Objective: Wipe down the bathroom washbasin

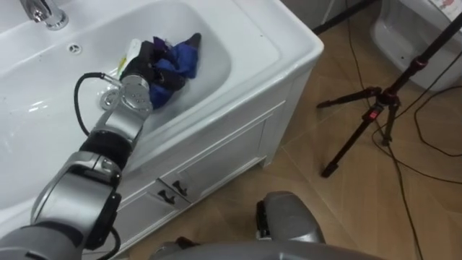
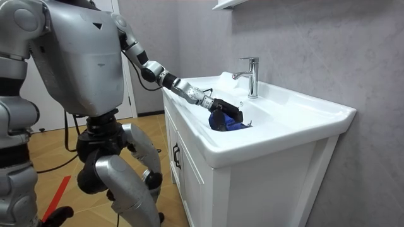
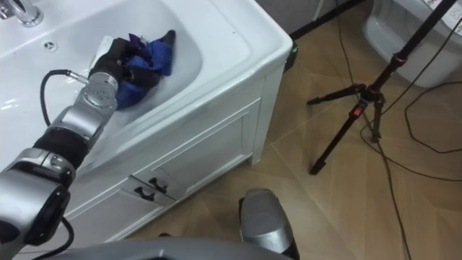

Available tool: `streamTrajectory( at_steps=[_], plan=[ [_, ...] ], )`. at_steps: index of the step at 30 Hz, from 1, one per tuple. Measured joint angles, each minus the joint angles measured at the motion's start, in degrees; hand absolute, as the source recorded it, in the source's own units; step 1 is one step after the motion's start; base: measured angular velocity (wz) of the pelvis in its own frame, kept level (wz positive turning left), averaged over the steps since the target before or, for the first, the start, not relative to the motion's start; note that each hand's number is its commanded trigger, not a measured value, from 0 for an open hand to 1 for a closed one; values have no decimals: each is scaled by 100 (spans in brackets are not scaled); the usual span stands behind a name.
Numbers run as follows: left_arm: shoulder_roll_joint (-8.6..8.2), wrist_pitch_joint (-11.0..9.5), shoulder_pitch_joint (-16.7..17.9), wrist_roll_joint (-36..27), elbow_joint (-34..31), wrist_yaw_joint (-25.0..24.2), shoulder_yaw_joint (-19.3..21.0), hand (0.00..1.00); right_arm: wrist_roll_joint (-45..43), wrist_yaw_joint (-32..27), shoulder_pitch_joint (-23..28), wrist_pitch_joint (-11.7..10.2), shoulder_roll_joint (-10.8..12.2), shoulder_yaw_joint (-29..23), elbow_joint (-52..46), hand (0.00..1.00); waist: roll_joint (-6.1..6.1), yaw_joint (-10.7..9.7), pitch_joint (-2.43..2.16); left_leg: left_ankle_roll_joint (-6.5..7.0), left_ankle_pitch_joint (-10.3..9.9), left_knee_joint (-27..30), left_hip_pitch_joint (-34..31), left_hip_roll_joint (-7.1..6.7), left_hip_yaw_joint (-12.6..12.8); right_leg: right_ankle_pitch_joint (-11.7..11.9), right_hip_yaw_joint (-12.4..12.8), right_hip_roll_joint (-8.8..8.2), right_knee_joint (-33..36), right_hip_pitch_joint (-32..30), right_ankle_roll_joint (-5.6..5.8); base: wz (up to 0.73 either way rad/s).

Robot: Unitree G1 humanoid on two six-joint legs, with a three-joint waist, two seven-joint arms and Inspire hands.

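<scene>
Though part-hidden, robot hand (image 1: 143,63) round cloth (image 1: 182,61)

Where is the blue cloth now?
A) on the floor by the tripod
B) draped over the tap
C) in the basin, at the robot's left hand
C: the blue cloth lies bunched inside the basin, with the left hand gripping it.

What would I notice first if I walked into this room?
You'd first see the robot's left hand reaching into the white basin and clutching a bunched blue cloth against its inside. Next you'd notice the shiny tap at the back of the basin. A black tripod stands on the wooden floor to the robot's right.
</scene>
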Motion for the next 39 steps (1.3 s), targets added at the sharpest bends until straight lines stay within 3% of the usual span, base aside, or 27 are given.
streamTrajectory(
  at_steps=[10, 13, 19, 24, 30, 35, 36, 39],
  plan=[
    [-14, 6, 1, -1, -424, -349, -131, 100, 13, 109, 21, -52, -120, 1, 11, 0, 1, -3, -4, 31, 22, -84, 43, -56, -11, -5, -116, -75, -54, 98, 44, 6],
    [-15, 5, 2, -1, -442, -467, -131, 100, 46, 125, 9, -103, -222, -11, -1, 0, -18, 8, -3, 26, 21, -125, 110, -58, -1, -10, -141, -71, -106, 181, 53, 3],
    [-75, -16, 44, -214, -422, -534, -150, 100, 40, -141, -147, -94, -211, -5, -23, 0, -85, 107, -7, -18, 65, -329, 261, -145, 3, 23, -137, -58, -289, 340, 98, 1],
    [-89, -216, 206, -458, -458, -707, -115, 100, 39, -149, -10, -93, -204, -5, -56, 0, -108, 290, -24, -99, 125, -562, 396, -139, 24, 153, -154, 111, -682, 540, 115, -6],
    [-131, -529, 508, -450, -609, -895, -89, 100, 43, -144, 126, -111, -186, -12, -66, 0, -132, 506, -59, -181, 172, -786, 640, -168, 79, 184, -189, 172, -943, 802, 126, -1],
    [-226, -683, 770, -325, -572, -942, 17, 100, 45, -143, 81, -103, -157, -72, -96, 0, -118, 648, -91, -315, 256, -1108, 962, -249, 79, 201, -145, 279, -1237, 1137, 138, -2],
    [-270, -726, 854, -262, -506, -946, 89, 100, 42, -135, 112, -86, -126, -159, -110, 0, -170, 710, -78, -363, 287, -1209, 1091, -307, 105, 203, -119, 298, -1290, 1231, 133, -9],
    [-315, -838, 1063, -87, -442, -956, 264, 100, 5, -98, 186, -65, -94, -356, -240, 0, -150, 742, -152, -419, 382, -1340, 1186, -372, 79, 193, -124, 300, -1353, 1294, 117, -1]
  ],
)
